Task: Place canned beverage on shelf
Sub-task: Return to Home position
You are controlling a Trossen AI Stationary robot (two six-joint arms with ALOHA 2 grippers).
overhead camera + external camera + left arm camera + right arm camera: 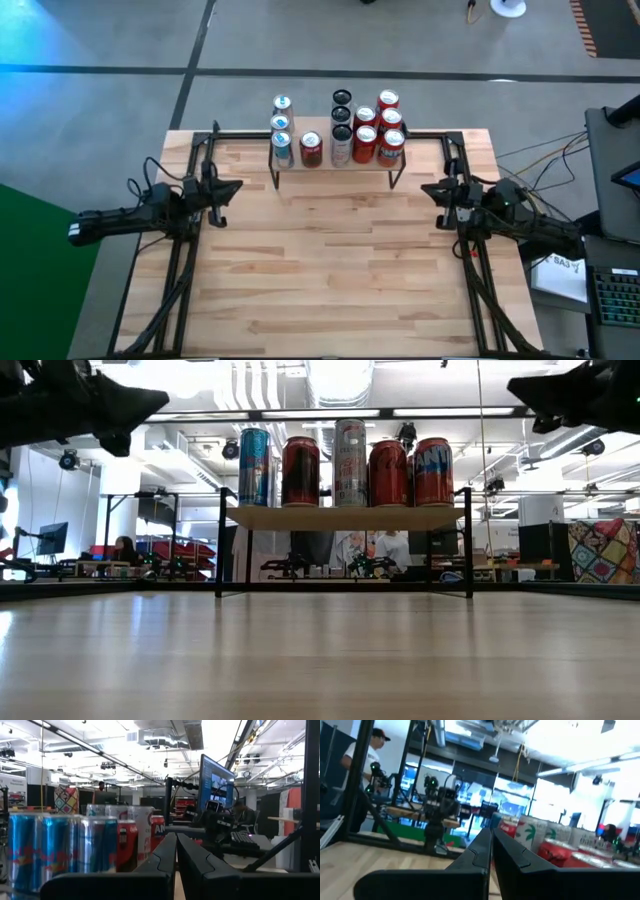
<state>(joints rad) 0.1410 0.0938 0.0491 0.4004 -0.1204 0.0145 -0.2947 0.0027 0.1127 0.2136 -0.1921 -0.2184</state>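
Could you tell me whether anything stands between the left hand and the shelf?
Nothing visible does: only bare table lies between the left hand and the shelf, which carries the cans.

Cans (pixel 345 463) crowding shelf (pixel 345 517), open tabletop (pixel 340 260) in front

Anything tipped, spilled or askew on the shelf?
Nothing stands out. The cans all stand upright on the shelf, none tipped, and no spill shows on the tabletop. The left gripper and right gripper sit at the table's sides, fingers shut.
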